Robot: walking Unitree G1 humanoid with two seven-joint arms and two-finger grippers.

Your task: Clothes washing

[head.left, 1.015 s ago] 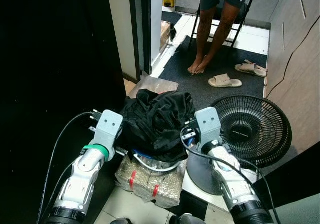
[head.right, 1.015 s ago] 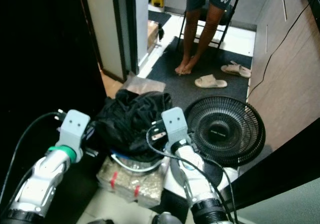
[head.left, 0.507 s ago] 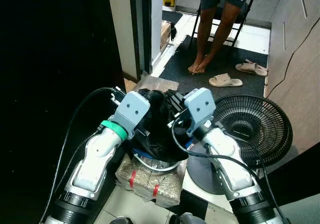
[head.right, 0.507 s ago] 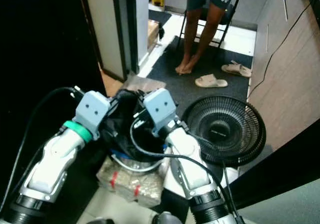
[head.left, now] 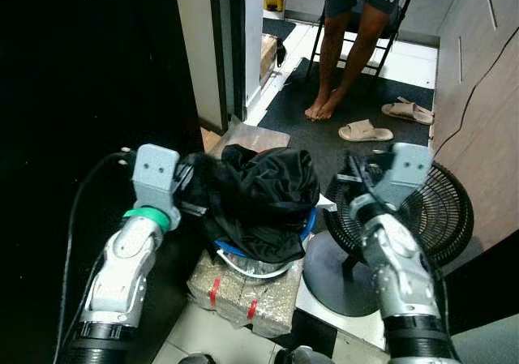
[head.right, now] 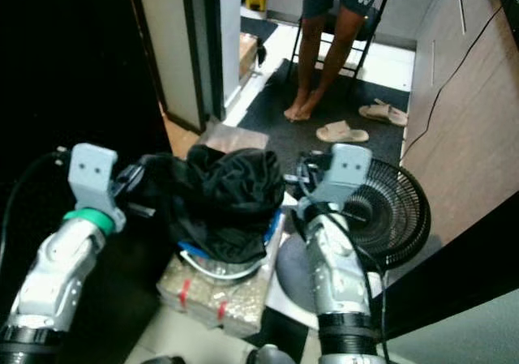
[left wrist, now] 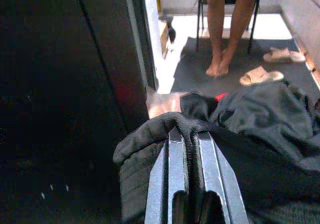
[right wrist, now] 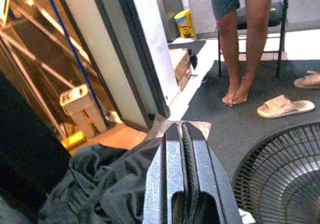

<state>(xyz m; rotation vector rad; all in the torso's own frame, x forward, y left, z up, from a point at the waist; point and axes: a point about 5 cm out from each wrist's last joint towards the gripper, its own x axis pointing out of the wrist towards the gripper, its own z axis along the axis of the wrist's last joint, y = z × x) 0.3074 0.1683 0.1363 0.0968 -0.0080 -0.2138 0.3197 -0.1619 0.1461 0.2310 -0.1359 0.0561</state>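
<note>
Left claw (left wrist: pixel 189 134) clenched on a fold of the black garment (head.left: pixel 259 190), at the heap's left edge | black garment piled over a blue-rimmed basin (head.left: pixel 243 263) on a wrapped block (head.left: pixel 239 295) | right claw (right wrist: pixel 182 139) clenched on nothing, raised right of heap, beside the fan (head.left: pixel 442 214) | person's bare legs (head.left: pixel 340 56) stand beyond on dark mat

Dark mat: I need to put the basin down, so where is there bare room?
Bare dark mat lies between the black clothes and the person's feet. Crowded: the fan to the right, sandals beyond.
</note>
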